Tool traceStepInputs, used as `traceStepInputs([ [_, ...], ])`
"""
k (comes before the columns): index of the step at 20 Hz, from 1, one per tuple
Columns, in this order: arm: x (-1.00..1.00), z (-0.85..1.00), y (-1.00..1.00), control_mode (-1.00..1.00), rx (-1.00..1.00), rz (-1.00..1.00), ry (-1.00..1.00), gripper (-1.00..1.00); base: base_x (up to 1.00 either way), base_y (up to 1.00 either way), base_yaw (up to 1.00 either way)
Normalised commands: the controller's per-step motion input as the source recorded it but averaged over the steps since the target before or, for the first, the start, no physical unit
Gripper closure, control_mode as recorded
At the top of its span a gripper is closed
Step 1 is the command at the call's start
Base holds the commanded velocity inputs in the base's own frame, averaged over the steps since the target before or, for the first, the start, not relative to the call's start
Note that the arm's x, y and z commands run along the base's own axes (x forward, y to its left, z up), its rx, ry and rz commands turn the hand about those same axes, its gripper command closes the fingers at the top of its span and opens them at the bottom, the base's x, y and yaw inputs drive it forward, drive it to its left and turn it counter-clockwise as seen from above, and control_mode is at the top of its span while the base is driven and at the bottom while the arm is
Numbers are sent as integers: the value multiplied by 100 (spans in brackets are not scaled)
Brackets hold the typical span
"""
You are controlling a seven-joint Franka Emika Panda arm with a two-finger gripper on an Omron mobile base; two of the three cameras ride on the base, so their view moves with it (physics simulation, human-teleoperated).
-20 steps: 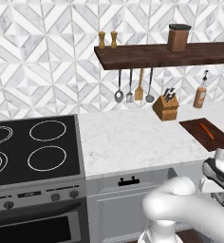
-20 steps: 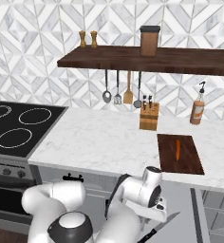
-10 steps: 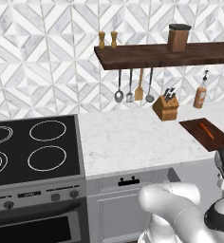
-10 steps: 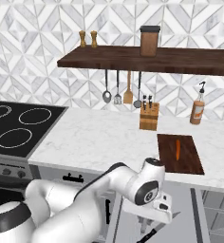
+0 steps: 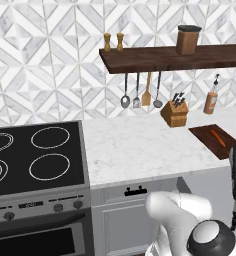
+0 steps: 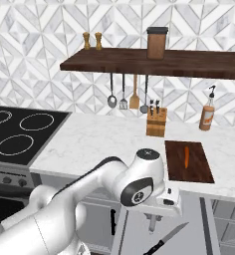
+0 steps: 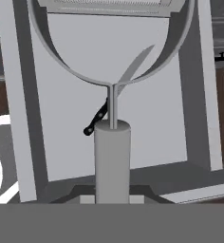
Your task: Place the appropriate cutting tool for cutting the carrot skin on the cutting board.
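The carrot [image 6: 186, 156] is seen lying on the cutting board [image 6: 199, 170] at the right of the right base view, on the white marble desk [image 6: 104, 142]. In the left base view the same board [image 5: 205, 138] sits at the right edge of the frame with the carrot [image 5: 218, 137] on it. A knife block [image 6: 156, 121] stands just behind the board, well apart from the stove [image 6: 20, 134] at the left. Utensils [image 6: 123, 93] are hung under the wall shelf [image 6: 154, 62] above. A knife [image 6: 165, 240] with a black handle is seen at the bottom of the right base view, below the desk edge in front of the cabinet, apart from the gripper [image 6: 152, 223]. In the hand view the knife [image 7: 115, 92] lies slanted near the centre. Whether the jaws are released or clenched cannot be told.
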Motion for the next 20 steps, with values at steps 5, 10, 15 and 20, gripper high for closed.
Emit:
traceStepInputs([
  [5, 68, 69, -53, -100, 0, 8, 0, 100, 0, 0, 0],
  [10, 83, 40, -58, -100, 4, 14, 0, 100, 0, 0, 0],
  [15, 97, -1, -38, -100, 6, 17, 5, 100, 0, 0, 0],
  [20, 100, -27, -18, -100, 3, 18, 3, 100, 0, 0, 0],
])
